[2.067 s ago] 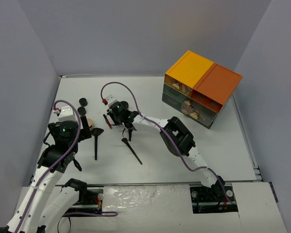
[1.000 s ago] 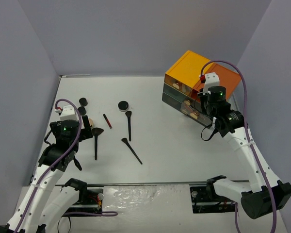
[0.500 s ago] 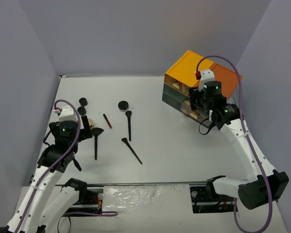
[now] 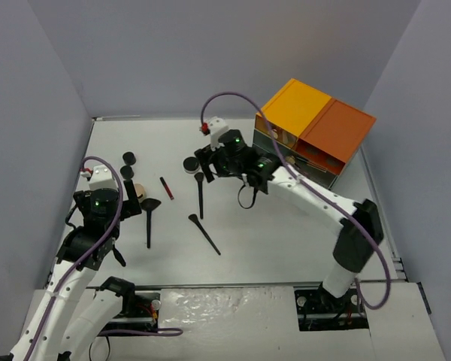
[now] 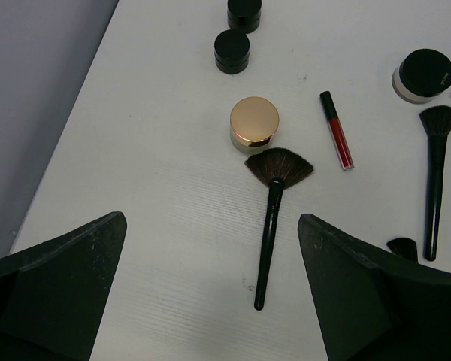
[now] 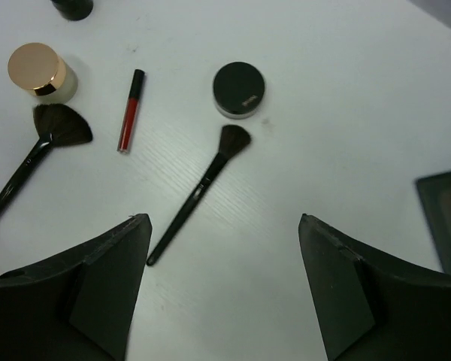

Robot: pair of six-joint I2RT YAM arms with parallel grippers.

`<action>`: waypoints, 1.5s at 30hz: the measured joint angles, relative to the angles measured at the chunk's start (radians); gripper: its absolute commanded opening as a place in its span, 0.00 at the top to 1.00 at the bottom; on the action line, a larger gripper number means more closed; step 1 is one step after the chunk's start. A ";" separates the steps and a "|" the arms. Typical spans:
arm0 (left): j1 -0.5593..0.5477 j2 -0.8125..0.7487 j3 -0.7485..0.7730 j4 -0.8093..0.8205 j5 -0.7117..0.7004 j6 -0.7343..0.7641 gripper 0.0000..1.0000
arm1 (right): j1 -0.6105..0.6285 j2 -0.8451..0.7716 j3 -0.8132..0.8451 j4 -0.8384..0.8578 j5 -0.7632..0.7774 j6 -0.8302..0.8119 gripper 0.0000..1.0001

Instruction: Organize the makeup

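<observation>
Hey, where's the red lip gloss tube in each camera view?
Top external: red lip gloss tube, left of centre.
Left wrist: tube, upper right of centre.
Right wrist: tube, upper left.
Shared landmark: gold-lidded jar, just left of it everywhere.

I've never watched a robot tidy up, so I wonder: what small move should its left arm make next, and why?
Probably lower the left pincer down to the right. It hangs open to the left of the fan brush, whose handle is not yet gripped.
</observation>
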 measured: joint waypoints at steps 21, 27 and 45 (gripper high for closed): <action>0.004 0.000 0.000 -0.005 -0.023 -0.002 0.03 | 0.150 0.697 0.352 0.258 -0.029 0.039 0.44; 0.004 0.005 0.000 -0.008 -0.023 -0.002 0.03 | 0.156 0.793 0.395 0.297 -0.017 0.052 0.52; 0.004 0.005 0.000 -0.008 -0.023 -0.002 0.03 | 0.158 0.730 0.284 0.345 0.038 0.015 1.00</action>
